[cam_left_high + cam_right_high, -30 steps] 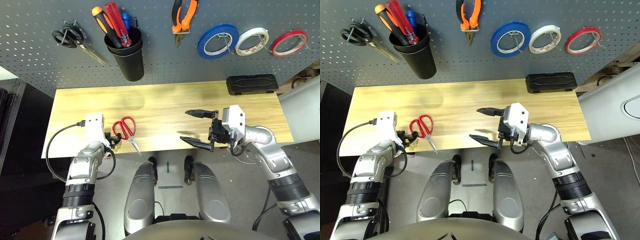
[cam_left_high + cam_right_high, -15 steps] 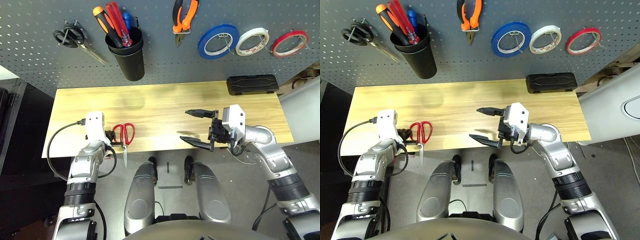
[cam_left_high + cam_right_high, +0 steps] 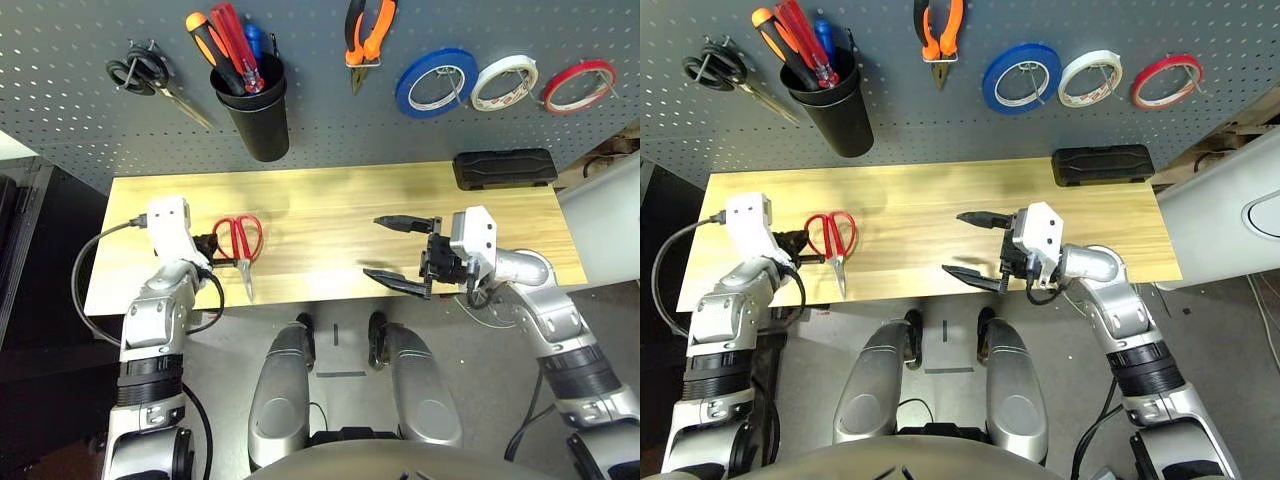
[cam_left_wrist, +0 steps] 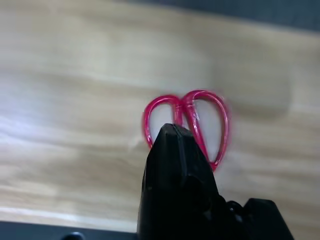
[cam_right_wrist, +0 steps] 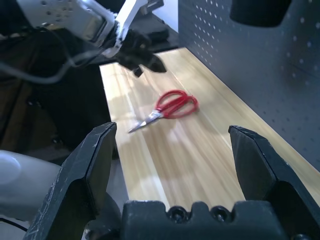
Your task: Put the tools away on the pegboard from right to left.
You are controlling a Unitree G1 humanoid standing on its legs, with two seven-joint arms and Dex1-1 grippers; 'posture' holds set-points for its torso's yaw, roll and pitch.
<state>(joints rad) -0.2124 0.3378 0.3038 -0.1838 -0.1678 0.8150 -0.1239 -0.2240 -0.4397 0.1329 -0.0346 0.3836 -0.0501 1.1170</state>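
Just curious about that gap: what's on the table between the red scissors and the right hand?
Nothing: the table is bare between the scissors and the right hand, seen in the left eye view.

Red-handled scissors (image 3: pixel 238 243) flat on wood, blades toward near edge, pegboard (image 3: pixel 320 120) behind

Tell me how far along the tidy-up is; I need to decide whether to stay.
Done: the red tape ring, pliers and red-handled screwdriver are on the pegboard. In hand: nothing, it seems. The left gripper is shut beside the red-handled scissors, which look flat on the table. The right gripper is open and empty. Left: gripping and hanging those scissors.
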